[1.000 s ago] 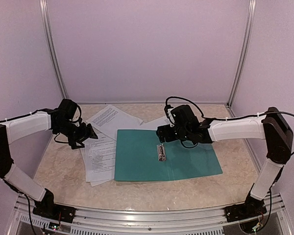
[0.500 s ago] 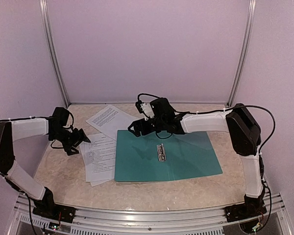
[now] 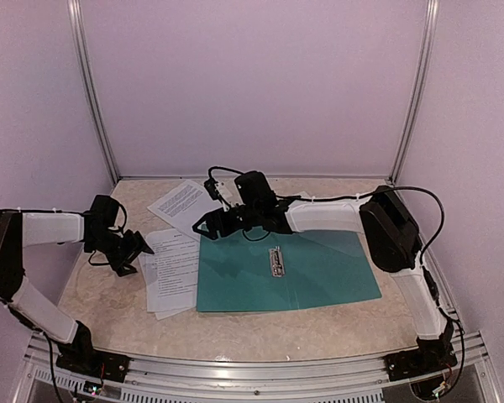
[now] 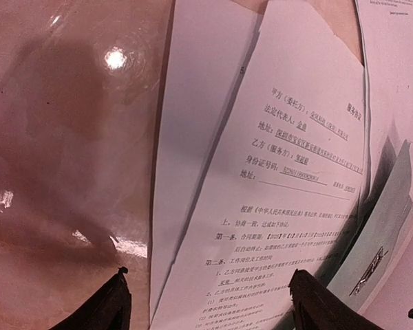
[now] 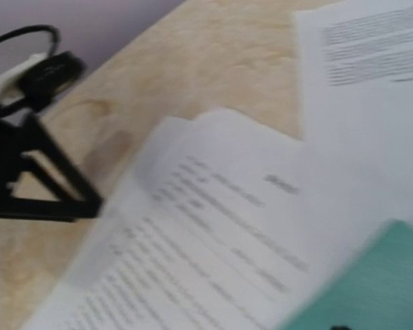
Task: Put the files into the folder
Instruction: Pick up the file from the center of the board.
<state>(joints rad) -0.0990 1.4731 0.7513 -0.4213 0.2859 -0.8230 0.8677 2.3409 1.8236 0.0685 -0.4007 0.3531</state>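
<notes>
The folder (image 3: 319, 270) lies open and flat, dark teal, with its silver clip (image 3: 275, 260) along the spine. The files are white printed sheets: a stack (image 3: 172, 269) overlapping the folder's left edge and one sheet (image 3: 185, 201) behind it. My left gripper (image 3: 131, 250) hangs low at the stack's left edge; in its wrist view it is open (image 4: 210, 302), straddling the files (image 4: 282, 172) without touching them. My right gripper (image 3: 207, 225) hovers open over the folder's far left corner. Its blurred wrist view shows the files (image 5: 227, 234) and the folder (image 5: 378, 289), not its own fingers.
The marble-patterned table (image 3: 101, 285) is boxed in by pale walls and metal posts (image 3: 92, 92) at the back corners. Both arms reach towards the same stack, their grippers about a hand's width apart. The left gripper (image 5: 27, 172) shows in the right wrist view.
My right arm has swung left along the folder's far edge to its far left corner. My left gripper has dropped lower and drawn back to the stack's left edge.
</notes>
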